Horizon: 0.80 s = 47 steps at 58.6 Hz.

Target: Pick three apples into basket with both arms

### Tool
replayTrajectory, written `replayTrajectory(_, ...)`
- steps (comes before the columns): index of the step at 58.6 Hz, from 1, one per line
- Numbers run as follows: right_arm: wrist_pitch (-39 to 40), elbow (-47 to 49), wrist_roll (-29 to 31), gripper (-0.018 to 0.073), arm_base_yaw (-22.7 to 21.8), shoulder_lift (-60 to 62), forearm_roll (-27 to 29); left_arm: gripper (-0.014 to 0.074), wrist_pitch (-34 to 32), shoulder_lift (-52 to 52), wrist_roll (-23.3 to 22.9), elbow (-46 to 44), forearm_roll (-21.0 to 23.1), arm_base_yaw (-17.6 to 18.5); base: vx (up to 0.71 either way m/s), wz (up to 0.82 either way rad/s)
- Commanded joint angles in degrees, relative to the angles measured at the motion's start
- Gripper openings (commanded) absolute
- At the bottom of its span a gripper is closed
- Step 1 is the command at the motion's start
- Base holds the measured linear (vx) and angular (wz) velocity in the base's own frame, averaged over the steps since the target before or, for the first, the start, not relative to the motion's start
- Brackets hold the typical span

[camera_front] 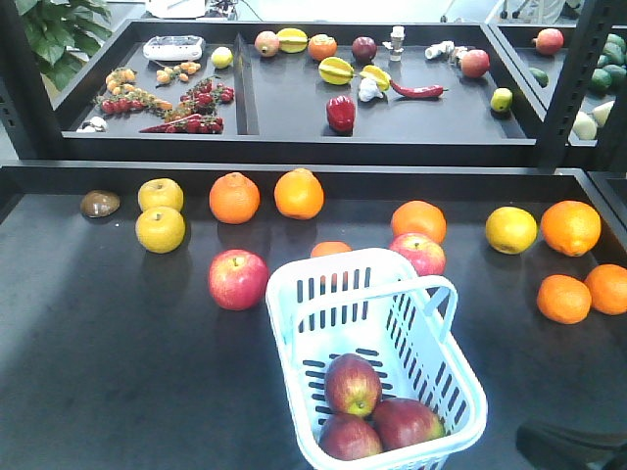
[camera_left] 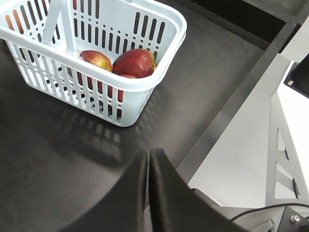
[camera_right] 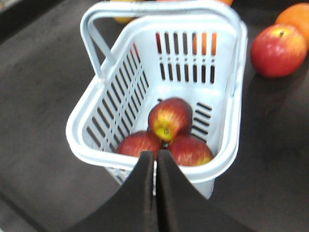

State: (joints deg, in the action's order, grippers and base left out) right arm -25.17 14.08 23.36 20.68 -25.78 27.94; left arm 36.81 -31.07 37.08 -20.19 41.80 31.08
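Three dark red apples (camera_front: pixel 377 411) lie together in the near end of the basket (camera_front: pixel 294 294), one resting on top of the other two, so the task looks complete or very close to it. The basket stands on the dark table (camera_front: pixel 98 372), close to its front edge. In the left wrist view the left gripper (camera_left: pixel 148 159) has its fingers pressed together with nothing between them, and it hangs beside the basket, apart from it. In the right wrist view the right gripper (camera_right: pixel 155 157) is also closed and empty, and it sits just to the right of the basket. The risk now is mostly from the right arm: if it moves forward, the closed fingers could catch the rim or a handle (camera_right: pixel 96 43) and push the basket, and the top apple could roll. Two more red apples (camera_front: pixel 238 279) stay on the table beside the basket, near the oranges (camera_front: pixel 235 197), and they could be mistaken for a target although three are already inside.
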Motion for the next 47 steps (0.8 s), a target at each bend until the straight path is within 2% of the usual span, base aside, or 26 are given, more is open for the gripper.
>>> replayTrajectory(1,5.02,1.51,-0.43,-0.0005,-0.22,0.9,0.57,-0.0006,-2.68,0.01,-0.61,-1.36,2.35,0.14,0.0,0.0)
replayTrajectory(47,4.85,1.51,-0.43,-0.0005,-0.22,0.96,0.61,-0.0006,-4.05,0.01,-0.46,-1.36,1.77,0.14,0.0,0.0)
